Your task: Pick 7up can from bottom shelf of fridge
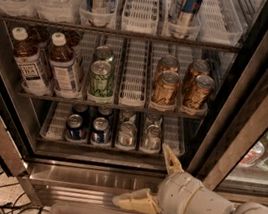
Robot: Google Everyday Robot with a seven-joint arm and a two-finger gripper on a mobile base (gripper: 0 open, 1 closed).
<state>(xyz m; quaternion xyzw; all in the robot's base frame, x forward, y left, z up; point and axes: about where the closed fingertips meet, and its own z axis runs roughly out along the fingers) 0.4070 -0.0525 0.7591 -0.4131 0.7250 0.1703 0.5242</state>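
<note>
**Operator:** Where can I go in?

**Inspector:** Your gripper (139, 174), fingers spread, sits outside the fridge (87, 176), below-right of the bottom shelf (112, 149). Its front is open to you; the rightmost lane is bare. Cans (101, 130) fill four lanes, and the rack above (124, 107) hangs close over them.

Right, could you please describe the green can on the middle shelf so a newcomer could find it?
In the fridge, well above the open tool at its base, find the middle shelf. Between the bottles at left and gold cans at right, the green can stands at the front: the nearer of two green ones.
</note>
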